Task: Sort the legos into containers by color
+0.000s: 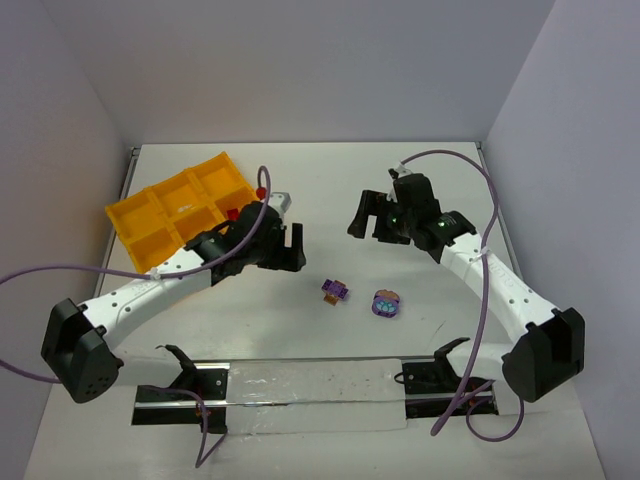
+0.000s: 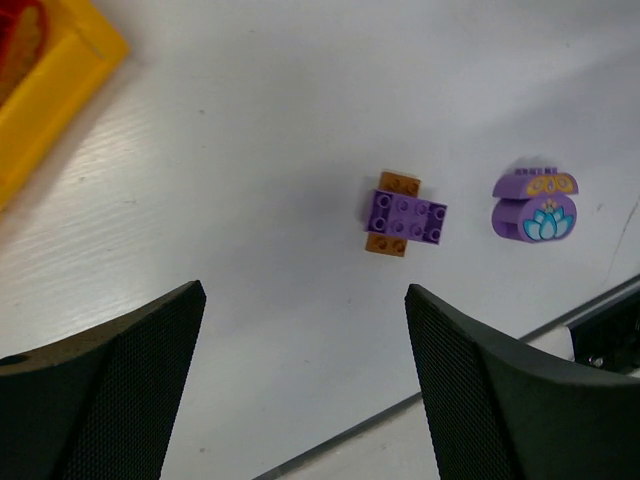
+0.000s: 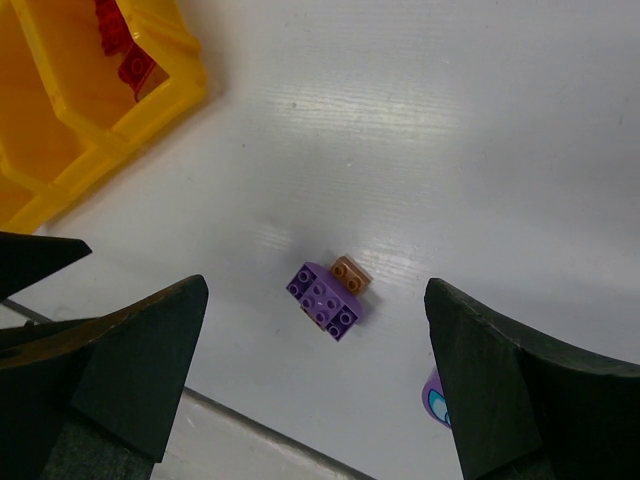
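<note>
A purple-and-orange lego (image 1: 336,290) lies on the white table at the middle. A purple lego with a light-blue flower (image 1: 386,303) lies just right of it. Both show in the left wrist view, the purple-and-orange lego (image 2: 404,214) left of the flower lego (image 2: 535,205). The yellow-orange tray (image 1: 150,225) sits at the back left, with red legos (image 1: 232,213) in its right corner cell (image 3: 120,50). My left gripper (image 1: 292,248) is open and empty, between the tray and the purple legos. My right gripper (image 1: 366,222) is open and empty, above the purple-and-orange lego (image 3: 326,295).
A metal rail (image 1: 300,375) with a white strip runs along the near table edge, between the arm bases. Purple cables loop from both arms. Grey walls close the table on the left, right and back. The tray's corner (image 2: 60,70) lies at the upper left of the left wrist view.
</note>
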Robot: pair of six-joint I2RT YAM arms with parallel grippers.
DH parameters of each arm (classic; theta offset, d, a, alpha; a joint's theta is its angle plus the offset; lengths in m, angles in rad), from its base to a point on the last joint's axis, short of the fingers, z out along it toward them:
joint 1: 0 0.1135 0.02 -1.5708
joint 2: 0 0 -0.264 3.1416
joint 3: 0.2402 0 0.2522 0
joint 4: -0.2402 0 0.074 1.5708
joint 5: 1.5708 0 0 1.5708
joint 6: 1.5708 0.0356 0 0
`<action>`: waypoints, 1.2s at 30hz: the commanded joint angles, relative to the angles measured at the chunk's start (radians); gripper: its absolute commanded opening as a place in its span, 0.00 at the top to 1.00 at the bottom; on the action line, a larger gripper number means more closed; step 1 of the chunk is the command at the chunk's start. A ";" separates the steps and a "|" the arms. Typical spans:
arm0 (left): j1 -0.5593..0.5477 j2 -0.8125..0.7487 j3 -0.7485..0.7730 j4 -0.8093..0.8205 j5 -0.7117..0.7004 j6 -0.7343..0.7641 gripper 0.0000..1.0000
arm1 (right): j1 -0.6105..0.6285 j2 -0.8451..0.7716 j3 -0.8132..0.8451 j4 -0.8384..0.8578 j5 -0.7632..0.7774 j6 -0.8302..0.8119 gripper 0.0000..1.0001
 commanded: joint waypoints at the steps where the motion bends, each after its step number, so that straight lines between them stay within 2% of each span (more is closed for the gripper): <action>1: -0.069 0.043 0.031 0.073 0.031 -0.007 0.10 | -0.024 -0.067 -0.038 -0.012 0.016 -0.001 0.03; 10: -0.128 0.120 0.071 0.081 0.000 -0.023 0.10 | -0.139 -0.100 -0.064 -0.009 -0.055 -0.031 0.02; 18: -0.160 0.140 0.074 0.064 -0.056 -0.088 0.12 | -0.150 -0.086 -0.046 -0.012 -0.067 -0.030 0.02; 22: -0.178 0.147 0.085 0.049 -0.089 -0.180 0.12 | -0.150 -0.093 -0.055 -0.007 -0.073 -0.023 0.02; 27: -0.190 0.193 0.154 -0.054 -0.222 -0.376 0.14 | -0.150 -0.108 -0.076 0.010 -0.067 -0.019 0.02; 33: -0.241 0.326 0.253 -0.224 -0.358 -0.615 0.16 | -0.150 -0.106 -0.062 0.008 -0.069 -0.031 0.02; 36: -0.264 0.386 0.321 -0.261 -0.366 -0.687 0.16 | -0.150 -0.103 -0.048 0.000 -0.070 -0.041 0.02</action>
